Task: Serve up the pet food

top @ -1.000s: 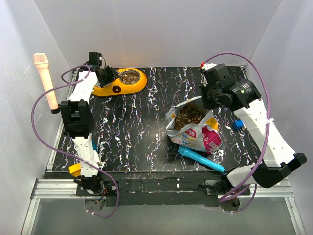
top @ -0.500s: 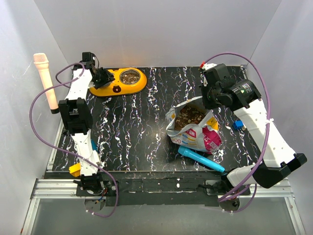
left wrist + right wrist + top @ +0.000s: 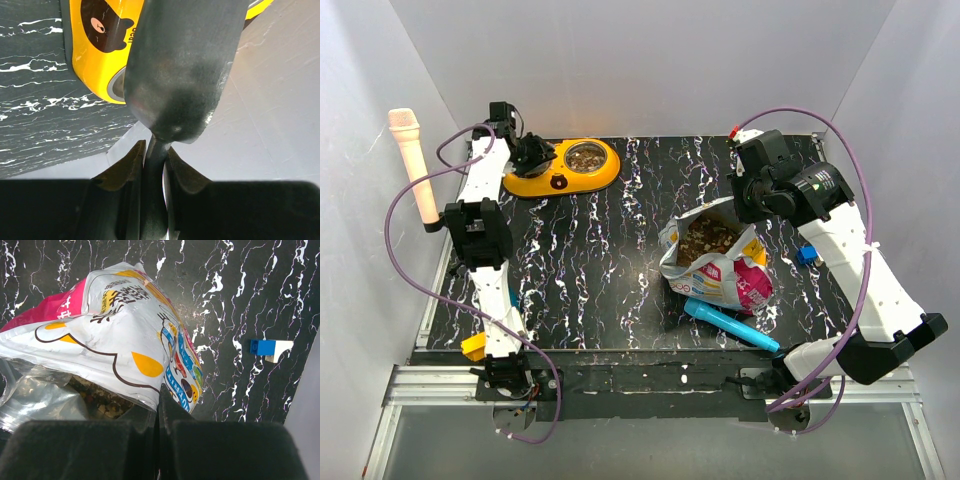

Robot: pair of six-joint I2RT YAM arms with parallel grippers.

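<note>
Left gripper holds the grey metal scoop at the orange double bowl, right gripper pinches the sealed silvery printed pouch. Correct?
Not sealed: the top view shows the silvery printed pouch open, brown kibble inside. Correct: left gripper on the grey metal scoop at the orange double bowl, right gripper pinching the pouch.
</note>
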